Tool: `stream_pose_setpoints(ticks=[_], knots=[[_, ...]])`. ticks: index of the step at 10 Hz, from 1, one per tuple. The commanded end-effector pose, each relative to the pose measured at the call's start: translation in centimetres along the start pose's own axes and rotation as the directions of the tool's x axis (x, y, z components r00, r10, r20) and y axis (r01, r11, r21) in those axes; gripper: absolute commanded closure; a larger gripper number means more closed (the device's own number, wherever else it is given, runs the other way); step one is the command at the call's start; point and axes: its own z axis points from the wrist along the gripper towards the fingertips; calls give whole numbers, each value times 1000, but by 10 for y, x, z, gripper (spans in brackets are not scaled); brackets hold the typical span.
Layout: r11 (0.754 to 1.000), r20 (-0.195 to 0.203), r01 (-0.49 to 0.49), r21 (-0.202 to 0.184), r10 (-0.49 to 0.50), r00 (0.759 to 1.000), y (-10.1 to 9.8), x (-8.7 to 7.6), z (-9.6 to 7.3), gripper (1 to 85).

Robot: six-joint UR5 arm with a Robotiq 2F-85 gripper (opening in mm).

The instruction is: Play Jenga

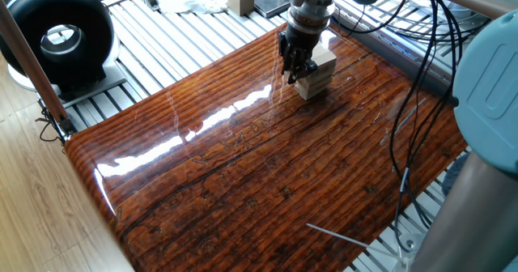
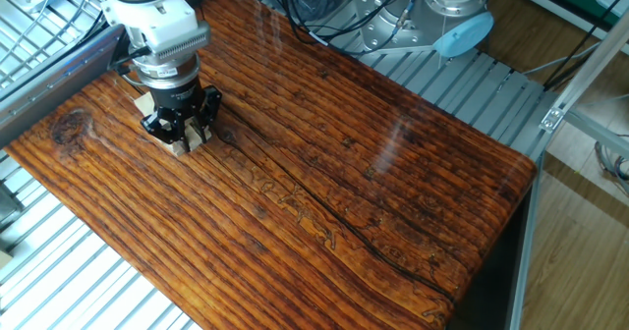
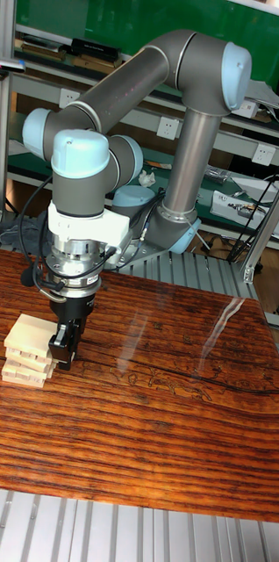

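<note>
A robotics lab: UR5 arm [image 3: 139, 97] over a slatted aluminium bench [image 1: 186, 41], cables [image 2: 324, 16] trailing

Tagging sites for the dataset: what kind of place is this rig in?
Likely a robotics lab or workshop. The wooden table top sits on an aluminium slat frame, the arm's gripper works at a Jenga tower, and loose cables and equipment shelving stand around it.

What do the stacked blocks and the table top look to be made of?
The blocks look like pale, bare wood: matte, with no paint or shine. The table top looks like dark reddish wood or a wood-pattern board under a glossy coat; it shows streaky grain and bright reflections.
</note>
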Motion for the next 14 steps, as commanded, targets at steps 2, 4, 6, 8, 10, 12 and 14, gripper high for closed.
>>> stream_pose_setpoints(ticks=[2, 4, 6, 8, 10, 12, 14], knots=[[1000, 12, -7, 2, 7, 1000, -1, -2, -1, 570], [1000, 10, -10, -1, 10, 1000, -1, -1, -2, 563], [1000, 1, -12, 0, 12, 1000, -1, 1, -1, 523], [1000, -3, -15, -4, 15, 1000, 0, 3, -1, 510], [1000, -3, -23, -10, 23, 1000, 2, 2, -1, 500], [1000, -10, -27, -15, 27, 1000, 3, 4, -2, 497], [1000, -25, -27, -16, 27, 999, 3, 7, -1, 497]])
